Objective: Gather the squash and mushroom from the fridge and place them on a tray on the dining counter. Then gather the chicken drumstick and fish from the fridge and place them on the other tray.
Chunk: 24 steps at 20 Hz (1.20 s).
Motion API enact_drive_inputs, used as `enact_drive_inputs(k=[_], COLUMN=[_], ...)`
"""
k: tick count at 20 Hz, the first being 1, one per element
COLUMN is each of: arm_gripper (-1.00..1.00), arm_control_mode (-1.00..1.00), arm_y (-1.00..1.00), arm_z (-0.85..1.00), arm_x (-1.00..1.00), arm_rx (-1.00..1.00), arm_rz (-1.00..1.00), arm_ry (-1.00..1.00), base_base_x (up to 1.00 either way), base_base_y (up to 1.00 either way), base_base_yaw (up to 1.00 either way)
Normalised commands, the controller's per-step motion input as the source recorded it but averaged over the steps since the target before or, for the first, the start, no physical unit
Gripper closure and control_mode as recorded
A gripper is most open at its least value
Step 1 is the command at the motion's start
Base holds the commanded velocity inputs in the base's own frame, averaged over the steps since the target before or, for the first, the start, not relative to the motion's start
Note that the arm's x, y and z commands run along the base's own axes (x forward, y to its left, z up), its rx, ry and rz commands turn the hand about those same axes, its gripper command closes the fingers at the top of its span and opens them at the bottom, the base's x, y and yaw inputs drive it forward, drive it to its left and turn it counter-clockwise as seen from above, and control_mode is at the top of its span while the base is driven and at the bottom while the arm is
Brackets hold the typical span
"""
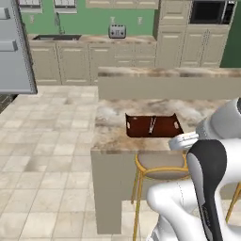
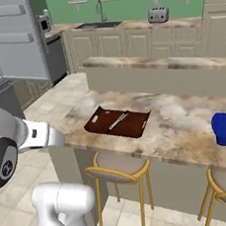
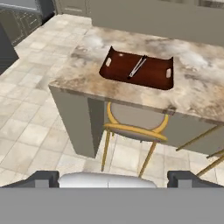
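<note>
Landmark: dark reddish-brown rectangular tray (image 3: pixel 139 70) near the marbled dining counter's (image 3: pixel 197 96) end.
Tongs: slim silvery tongs (image 3: pixel 137 67) lying inside it.
Gripper (image 3: pixel 113 178): jaws wide, empty, clear of tray.
Outstanding: drumstick and fish, judged.

1. Dining counter (image 1: pixel 113 129), marbled beige-brown top, taupe sides, raised back ledge across the middle.
2. Other tray (image 1: pixel 153 126), dark reddish-brown, flat on the countertop near the front edge.
3. Tongs (image 1: pixel 152 125), slim and pale, inside that tray, lying roughly front to back at its centre.
4. Stool (image 1: pixel 157 164) with gold legs and a taupe seat, tucked under the counter just below the tray.
5. Fridge (image 1: pixel 14 47), grey, at the upper left edge.
6. Toaster (image 1: pixel 117 31) and sink (image 1: pixel 56 37) on the far wall counter.
7. White arm (image 1: pixel 202 188) rising from the lower right.
</note>
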Motion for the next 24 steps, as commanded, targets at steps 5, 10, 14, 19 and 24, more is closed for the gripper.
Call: enact_drive_inputs(k=[5,10,14,19,24], arm_gripper=[-1.00,-1.00,-1.00,-1.00,-1.00], arm_control_mode=[1.00,1.00,1.00,1.00,1.00], arm_y=[0.00,0.00,0.00,0.00,0.00], arm_z=[0.00,0.00,0.00,0.00,0.00], arm_x=[0.00,0.00,0.00,0.00,0.00], arm_rx=[0.00,0.00,0.00,0.00,0.00], arm_rz=[0.00,0.00,0.00,0.00,0.00], arm_ry=[0.00,0.00,0.00,0.00,0.00], base_base_x=[-0.12,-0.06,0.00,0.24,0.45], base_base_y=[0.83,0.66,0.40,0.24,0.10], base_base_yaw=[0.55,0.58,0.53,0.41,0.33])
